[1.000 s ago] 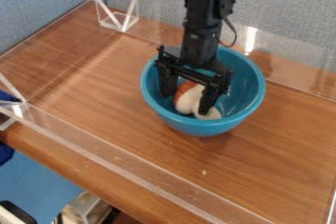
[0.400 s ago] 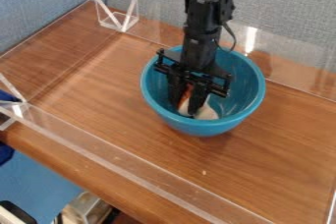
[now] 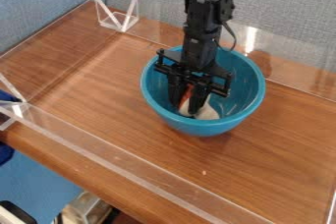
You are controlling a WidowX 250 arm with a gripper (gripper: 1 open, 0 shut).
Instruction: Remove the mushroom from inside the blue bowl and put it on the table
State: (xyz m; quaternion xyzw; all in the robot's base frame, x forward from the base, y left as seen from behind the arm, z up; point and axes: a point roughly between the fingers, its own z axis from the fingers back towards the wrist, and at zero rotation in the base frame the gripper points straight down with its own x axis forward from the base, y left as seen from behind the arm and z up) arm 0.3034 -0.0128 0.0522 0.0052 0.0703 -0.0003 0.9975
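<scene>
The fingers (image 3: 195,97) stood closed on the mushroom (image 3: 203,111) inside the bowl (image 3: 247,95), pointing straight down. Its brownish-orange cap showed between the fingers, and its pale lower part just below the fingertips. The bowl sat right of center on the desk (image 3: 92,71).

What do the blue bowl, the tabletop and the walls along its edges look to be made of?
Blue bowl: probably glazed ceramic or glossy plastic; smooth turquoise sides with a sheen. Table: wood or wood-look laminate; brown streaked grain with a light reflection. Edge walls: clear acrylic-like sheet; the tabletop shows straight through them.
</scene>
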